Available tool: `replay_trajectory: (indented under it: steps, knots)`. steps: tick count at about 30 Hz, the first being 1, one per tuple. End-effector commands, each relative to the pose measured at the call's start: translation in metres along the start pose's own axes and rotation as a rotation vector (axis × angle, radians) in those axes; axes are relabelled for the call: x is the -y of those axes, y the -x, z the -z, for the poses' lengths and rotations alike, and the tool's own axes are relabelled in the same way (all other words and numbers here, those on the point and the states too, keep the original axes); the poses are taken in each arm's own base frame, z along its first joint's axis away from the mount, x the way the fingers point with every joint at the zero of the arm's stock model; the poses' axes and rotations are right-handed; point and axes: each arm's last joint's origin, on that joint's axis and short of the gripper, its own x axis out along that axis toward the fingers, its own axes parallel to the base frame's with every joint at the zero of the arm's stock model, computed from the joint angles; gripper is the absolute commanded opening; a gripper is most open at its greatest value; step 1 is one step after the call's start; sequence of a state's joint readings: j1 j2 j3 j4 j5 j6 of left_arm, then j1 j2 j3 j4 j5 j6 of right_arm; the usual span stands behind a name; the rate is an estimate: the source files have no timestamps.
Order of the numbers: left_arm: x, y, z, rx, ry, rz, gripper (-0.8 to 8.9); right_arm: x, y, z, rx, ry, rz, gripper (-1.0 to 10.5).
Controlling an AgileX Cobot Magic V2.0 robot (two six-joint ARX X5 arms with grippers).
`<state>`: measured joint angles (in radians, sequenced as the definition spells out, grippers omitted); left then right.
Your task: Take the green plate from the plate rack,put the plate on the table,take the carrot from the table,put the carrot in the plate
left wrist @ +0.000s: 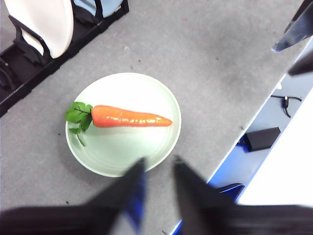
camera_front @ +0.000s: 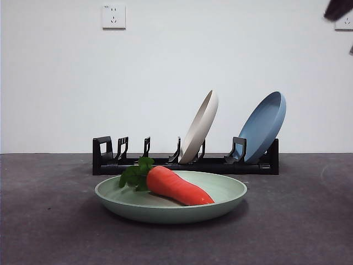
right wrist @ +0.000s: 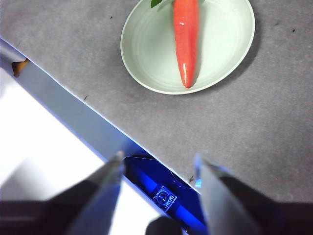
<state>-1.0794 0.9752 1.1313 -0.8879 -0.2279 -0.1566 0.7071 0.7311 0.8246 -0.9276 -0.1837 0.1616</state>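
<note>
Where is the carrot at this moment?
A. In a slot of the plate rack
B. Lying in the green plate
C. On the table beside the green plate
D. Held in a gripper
B. The carrot lies inside the green plate, which sits flat on the table in front of the plate rack; neither gripper holds it.

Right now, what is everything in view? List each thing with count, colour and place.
green plate: one, pale sage green, flat on the table in front of the rack.
carrot: one, orange with green leaves, lying in the green plate.
plate rack: one, black, behind the green plate.
beige plate: one, leaning in the rack.
blue plate: one, leaning at the rack's end.
table: one, dark grey.
wall sockets: two, white, on the wall.
left gripper: black, open, above the table near the green plate.
right gripper: black, open, over the table edge.
</note>
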Motion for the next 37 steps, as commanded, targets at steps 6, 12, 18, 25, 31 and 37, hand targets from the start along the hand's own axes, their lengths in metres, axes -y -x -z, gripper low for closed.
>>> replay_trajectory:
  steps: [6,12,18,25,31,37]
  knots:
    - [0.0,-0.001,0.001,-0.002,-0.011,-0.006,-0.04,0.0,-0.001,0.0,0.003,-0.005,0.002,0.0]
    - [0.0,-0.001,0.001,-0.002,-0.011,-0.006,-0.03,0.0,-0.001,0.0,0.002,-0.005,0.002,0.0]
    - [0.0,-0.001,0.001,-0.001,-0.011,-0.006,-0.03,0.0,-0.001,0.0,0.002,-0.005,0.002,0.0]
    - [-0.001,-0.001,0.0,0.008,-0.013,-0.034,-0.03,0.0,-0.001,0.0,0.003,-0.005,0.002,0.0]
    - [-0.025,0.014,-0.016,0.212,-0.076,-0.282,-0.03,0.0,-0.001,0.0,0.002,-0.005,0.002,0.0]
    - [-0.071,0.044,-0.011,0.497,-0.002,-0.383,-0.03,0.0,-0.001,0.0,0.003,-0.005,0.002,0.0]
